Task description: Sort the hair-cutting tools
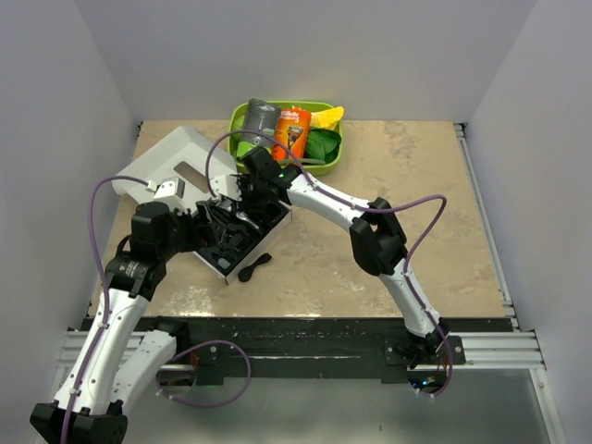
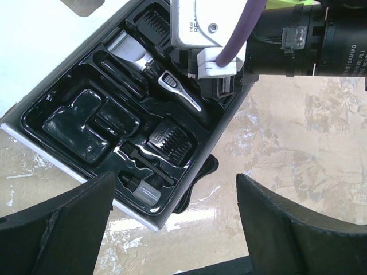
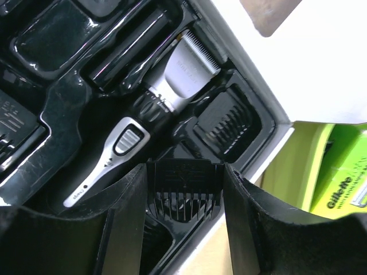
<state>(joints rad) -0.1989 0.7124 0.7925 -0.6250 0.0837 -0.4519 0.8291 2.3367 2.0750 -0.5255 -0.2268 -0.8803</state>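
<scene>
- Hair clipper (image 3: 143,112) lies in its slot of the black tray (image 2: 69,123), just ahead of the right gripper (image 3: 183,175), with the silver blade head pointing away from the fingers.
- The right gripper is closed partway on a small black guide comb (image 3: 183,197). The comb spans the gap and touches both fingers, teeth towards the wrist.
- It holds the comb just above the tray's near edge, beside the clipper's handle end.
- A second comb (image 3: 226,123) sits in a compartment ahead and to the right of the held one, next to the blade head.
- The left gripper (image 2: 175,180) is spread wide and holds nothing. It hangs over the tray's other end.
- A small black curved piece (image 1: 254,268) lies on the table (image 1: 416,231) against the tray's edge, below the left gripper's gap.
</scene>
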